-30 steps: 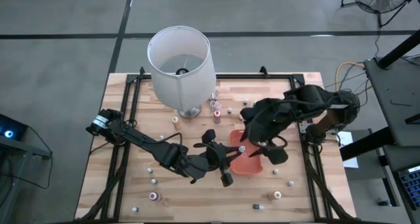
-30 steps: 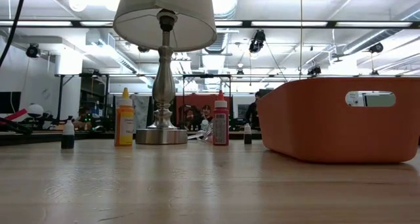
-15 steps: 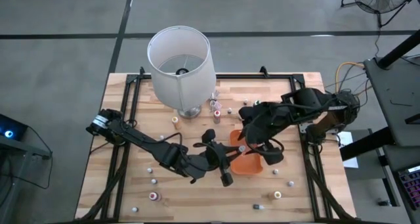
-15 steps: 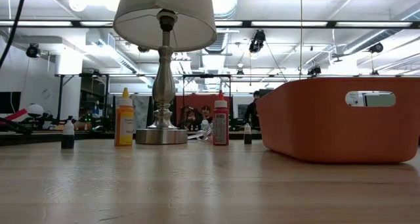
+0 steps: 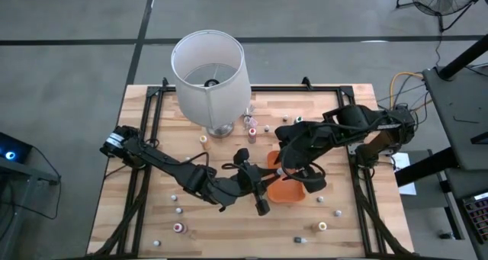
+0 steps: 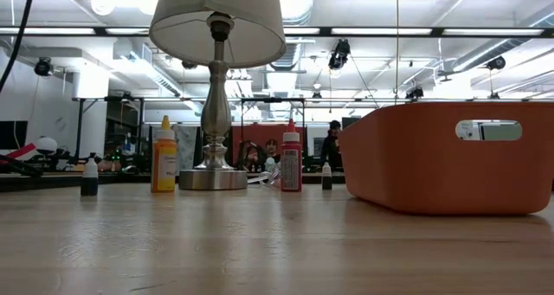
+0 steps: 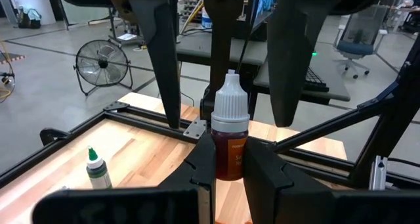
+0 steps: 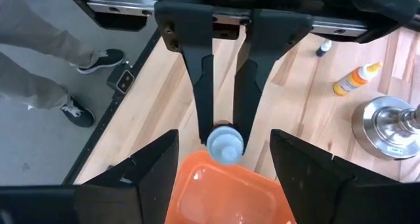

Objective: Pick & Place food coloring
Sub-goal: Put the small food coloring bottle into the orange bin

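Since the earlier frame, the right gripper [image 5: 284, 171] has shifted leftward over the orange tray [image 5: 288, 190], and its jaws have narrowed slightly; the left arm shows little change. Left gripper [image 5: 268, 181] sits near the bench's [image 5: 343, 229] centre, at the tray's left edge, clamped on a white-capped food coloring bottle [image 7: 230, 135] with reddish-brown contents, held upright. Right gripper hangs directly above that bottle, fingers parted and straddling the cap [image 8: 225, 144] without touching it. Other small bottles lie scattered across the bench; a yellow bottle [image 6: 164, 156] and a red bottle [image 6: 291, 157] stand beside the lamp [image 5: 210, 69] base near the far edge. A person [image 8: 46, 66] stands beyond the bench.
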Robot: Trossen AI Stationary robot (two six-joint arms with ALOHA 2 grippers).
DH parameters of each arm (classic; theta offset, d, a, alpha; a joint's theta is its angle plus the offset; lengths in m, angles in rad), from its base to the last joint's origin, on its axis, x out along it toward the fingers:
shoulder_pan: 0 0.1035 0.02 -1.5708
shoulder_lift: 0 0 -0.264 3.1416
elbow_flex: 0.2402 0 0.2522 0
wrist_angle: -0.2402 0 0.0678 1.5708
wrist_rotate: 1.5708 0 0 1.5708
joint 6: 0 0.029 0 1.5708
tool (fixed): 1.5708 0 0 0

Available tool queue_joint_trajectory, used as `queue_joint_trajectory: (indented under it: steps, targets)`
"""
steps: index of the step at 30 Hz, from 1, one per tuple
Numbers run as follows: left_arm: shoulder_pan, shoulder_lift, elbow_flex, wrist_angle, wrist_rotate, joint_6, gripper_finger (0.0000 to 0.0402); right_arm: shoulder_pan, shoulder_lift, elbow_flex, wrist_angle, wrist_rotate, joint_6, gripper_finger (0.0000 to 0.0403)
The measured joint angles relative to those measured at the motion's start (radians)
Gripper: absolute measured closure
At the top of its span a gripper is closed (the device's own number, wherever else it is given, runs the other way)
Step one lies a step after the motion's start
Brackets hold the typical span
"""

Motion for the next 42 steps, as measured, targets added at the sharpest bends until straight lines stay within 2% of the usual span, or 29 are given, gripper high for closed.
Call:
queue_joint_trajectory:
  steps: [10, 27, 33, 42]
  targets:
    - [0.0, 0.0, 0.0, 0.0, -0.008, 0.001, 0.0374, 0.0, 0.0, 0.0, 0.002, 0.003, 0.009, 0.021]
    - [0.0, 0.0, 0.0, -0.001, -0.022, -0.004, 0.0374, 0.0, 0.0, 0.0, 0.003, 0.004, 0.009, 0.0337]
    - [0.0, 0.0, 0.0, -0.001, -0.021, -0.003, 0.0369, 0.0, -0.001, 0.0, 0.003, 0.004, 0.013, 0.0344]
    - [0.001, -0.003, 0.0, -0.058, -0.022, -0.021, 0.0322, 0.0, -0.016, -0.001, -0.004, 0.004, 0.036, 0.0344]
